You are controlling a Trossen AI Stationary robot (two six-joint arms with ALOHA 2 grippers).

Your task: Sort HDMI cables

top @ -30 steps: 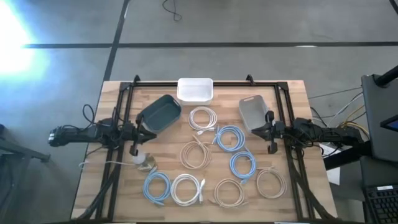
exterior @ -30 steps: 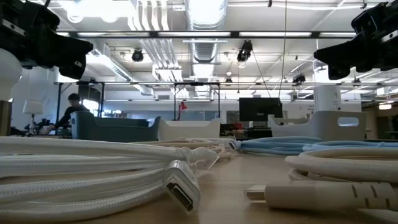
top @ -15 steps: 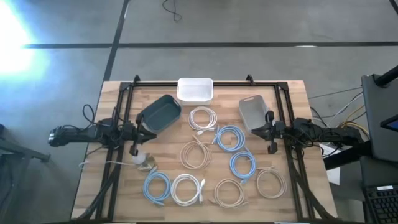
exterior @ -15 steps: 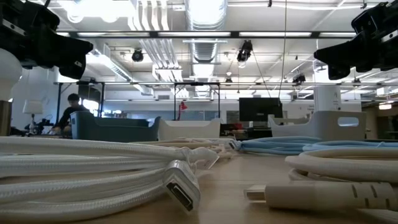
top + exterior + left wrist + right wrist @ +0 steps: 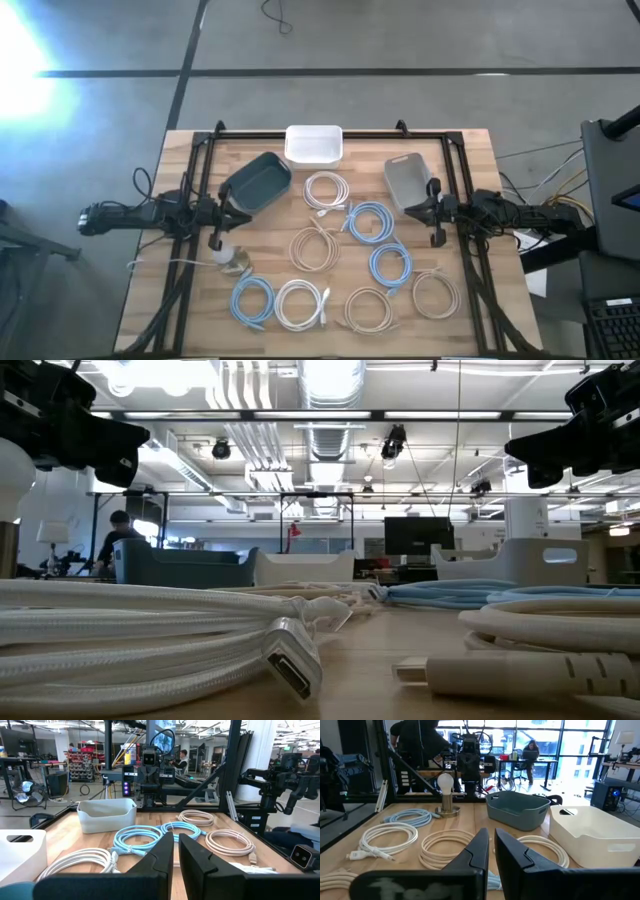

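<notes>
Eight coiled HDMI cables lie spread over the middle and near part of the tabletop, none in a bin. Beyond them stand a dark teal bin far left, a white bin at the far edge and a grey bin far right. A white light bulb on a metal base sits near the left hand, which hovers with fingers almost together; the right hand, equally narrow, hangs beside the grey bin.
</notes>
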